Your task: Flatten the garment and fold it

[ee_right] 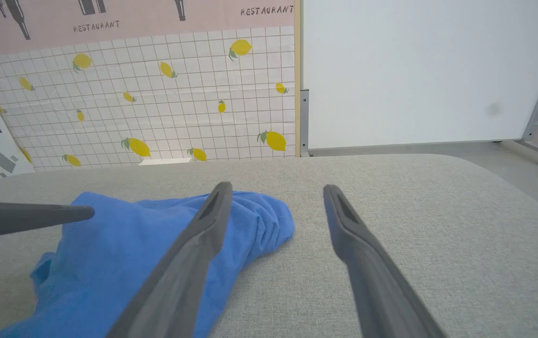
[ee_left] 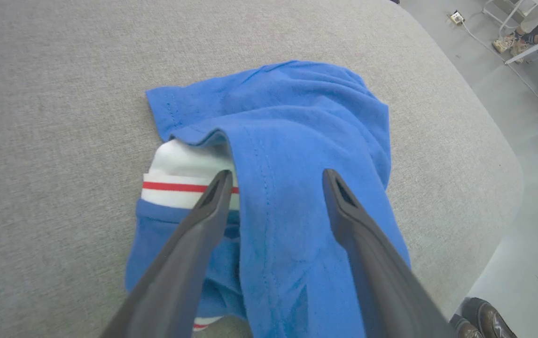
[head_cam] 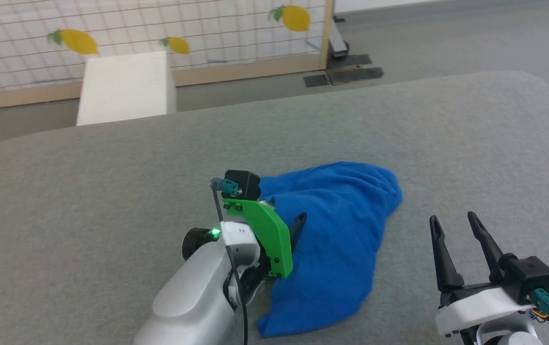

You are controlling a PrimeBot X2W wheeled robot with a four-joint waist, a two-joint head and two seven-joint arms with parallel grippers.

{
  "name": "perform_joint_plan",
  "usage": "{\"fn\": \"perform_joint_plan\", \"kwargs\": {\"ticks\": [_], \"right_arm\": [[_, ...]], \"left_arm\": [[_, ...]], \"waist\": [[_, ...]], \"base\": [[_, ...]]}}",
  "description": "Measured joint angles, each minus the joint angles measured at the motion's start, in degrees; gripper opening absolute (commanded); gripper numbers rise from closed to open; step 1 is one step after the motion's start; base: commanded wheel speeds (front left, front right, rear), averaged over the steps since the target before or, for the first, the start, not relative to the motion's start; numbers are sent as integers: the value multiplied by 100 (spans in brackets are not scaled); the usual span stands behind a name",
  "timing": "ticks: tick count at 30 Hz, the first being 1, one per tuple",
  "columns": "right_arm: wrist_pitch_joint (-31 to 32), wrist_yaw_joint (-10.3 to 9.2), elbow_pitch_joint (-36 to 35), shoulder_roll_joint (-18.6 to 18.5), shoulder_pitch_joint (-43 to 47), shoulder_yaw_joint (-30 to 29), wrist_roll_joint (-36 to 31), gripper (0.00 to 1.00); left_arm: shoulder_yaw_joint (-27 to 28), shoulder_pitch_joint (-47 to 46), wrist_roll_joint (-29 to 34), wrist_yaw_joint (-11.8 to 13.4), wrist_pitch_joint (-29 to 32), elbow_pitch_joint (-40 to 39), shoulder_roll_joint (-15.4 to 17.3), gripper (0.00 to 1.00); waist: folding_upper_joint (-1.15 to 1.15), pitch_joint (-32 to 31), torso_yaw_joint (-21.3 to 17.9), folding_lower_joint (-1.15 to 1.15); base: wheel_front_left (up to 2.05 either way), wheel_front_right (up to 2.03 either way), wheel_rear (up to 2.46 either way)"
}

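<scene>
Dark fingers of the left gripper (ee_left: 276, 172) are standing wide apart right over the garment (ee_left: 297, 117), straddling a stitched blue hem (ee_left: 261, 197) that is running between them. Nothing is being pinched, and whether the tips are touching cloth I cannot tell. The right gripper (head_cam: 452, 216) is hanging just beside the heap on its right, jaws equally spread and holding nothing, tips pointing away from the robot.

The garment is lying crumpled on the grey padded table (head_cam: 111, 201), near the robot's edge and roughly between the two arms. It is looking like thin knit jersey: light, limp, and likely to be dragging and bunching on this textured cover rather than sliding if pushed. A pinch on a single layer at an edge should be serving best (a hem or a sleeve cuff, not the middle of a fold, which would be lifting several layers at once). The white sleeve (ee_left: 179, 164) with its red stripe (ee_left: 170, 186) is peeking out from under the blue flap beside one left finger, offering such an edge.

In the head view the heap is stretching from beside the left forearm (head_cam: 192, 292) away and slightly rightward, ending in a rounded bulge. Where the collar is pointing cannot be told.
</scene>
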Motion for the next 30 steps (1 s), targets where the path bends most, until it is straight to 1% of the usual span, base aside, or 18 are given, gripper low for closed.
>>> {"fn": "perform_joint_plan", "kwargs": {"ticks": [3, 5, 6, 7, 8, 9, 11, 14, 16, 19, 21, 26, 27, 28, 29, 30], "right_arm": [[-8, 0, 20, -1, 0, -9, 22, 100], [-23, 0, 36, 0, 0, -10, 36, 100], [-38, 0, 40, 0, 0, -12, 36, 100], [-41, 0, 44, -1, 0, -18, 36, 100], [-41, 0, 47, -1, 0, -24, 37, 100], [-43, 0, 55, -1, -1, -32, 40, 100], [-57, 0, 70, -2, -3, -40, 53, 100], [-59, 0, 87, 0, -24, -48, 67, 100], [-65, 0, 88, -1, -28, -68, 85, 100], [-67, 0, 91, 0, -46, -99, 87, 100], [-89, 0, 88, 0, -55, -121, 87, 100], [-100, 0, 65, -1, -59, -204, 87, 100], [-99, 0, 36, -1, -60, -241, 86, 100], [-99, 0, 29, -1, -60, -246, 85, 100], [-99, 0, 25, -1, -60, -247, 85, 100], [-99, 0, 20, -1, -60, -247, 85, 100]], "left_arm": [[-26, -86, -27, 134, 182, 96, 0, 100], [-45, -123, -29, 156, 270, 142, 1, 100], [-46, -125, -38, 154, 283, 140, 0, 96], [-51, -125, -53, 122, 278, 124, 1, 47], [-67, -127, -52, 78, 245, 101, 3, 7], [-80, -132, -49, 38, 183, 70, 2, 0], [-97, -183, -14, -90, -116, -34, 3, 0], [-272, -328, 91, -386, -494, -236, 14, 0], [-514, -347, 78, -582, -625, -435, 16, 0], [-1171, -300, -48, -771, -648, -840, 16, 0], [-1625, -224, -94, -824, -493, -1007, 4, 0], [-2657, 286, -480, -834, 177, -1106, 34, 0], [-3108, 531, -958, -835, 567, -1151, 140, 0], [-3170, 568, -1072, -835, 642, -1133, 174, 0], [-3241, 582, -1125, -835, 697, -1127, 224, 46], [-3242, 584, -1178, -835, 682, -1121, 257, 100]], "waist": [[0, 52, -148, 0], [0, 90, -223, 0], [0, 105, -245, 0], [0, 126, -264, 0], [0, 142, -275, 0], [0, 153, -275, 0], [0, 163, -247, 0], [0, 166, -186, 0], [0, 160, -143, 0], [0, 143, -79, 0], [0, 135, -47, 0], [0, 131, 29, 0], [0, 140, 75, 0], [0, 142, 89, 0], [0, 144, 106, 0], [0, 146, 126, 0]], "base": [[0, 0, 0], [0, 0, 0], [0, 0, 0], [0, 0, 0], [0, 0, 0], [0, 0, 0], [0, 0, 0], [0, 0, 0], [0, 0, 0], [0, 0, 0], [0, 0, 0], [0, 0, 0], [0, 0, 0], [0, 0, 0], [0, 0, 0], [0, 0, 0]]}}
